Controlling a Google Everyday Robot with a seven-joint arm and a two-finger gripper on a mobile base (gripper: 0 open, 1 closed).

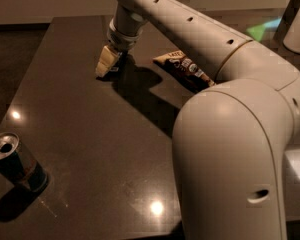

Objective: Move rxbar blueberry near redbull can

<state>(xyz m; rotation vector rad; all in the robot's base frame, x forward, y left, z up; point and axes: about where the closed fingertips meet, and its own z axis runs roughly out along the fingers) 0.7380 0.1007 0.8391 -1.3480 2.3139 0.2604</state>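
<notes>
Carefully: your pincer (106,65) is hanging low over the far bench (90,149); whether it's gripping the rxbar blueberry, I cannot tell. Be steering near-left, stopping just beside the redbull can (15,161).

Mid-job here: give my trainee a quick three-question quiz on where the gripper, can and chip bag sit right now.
1. True or false: the can stands upright on the table.
2. Which lies closer to the gripper: A, the can; B, the chip bag?
3. Fill in: the can is by the table's near edge; the gripper is low over the table toward its ___ edge.
Key: 1 true; 2 B; 3 far.
</notes>
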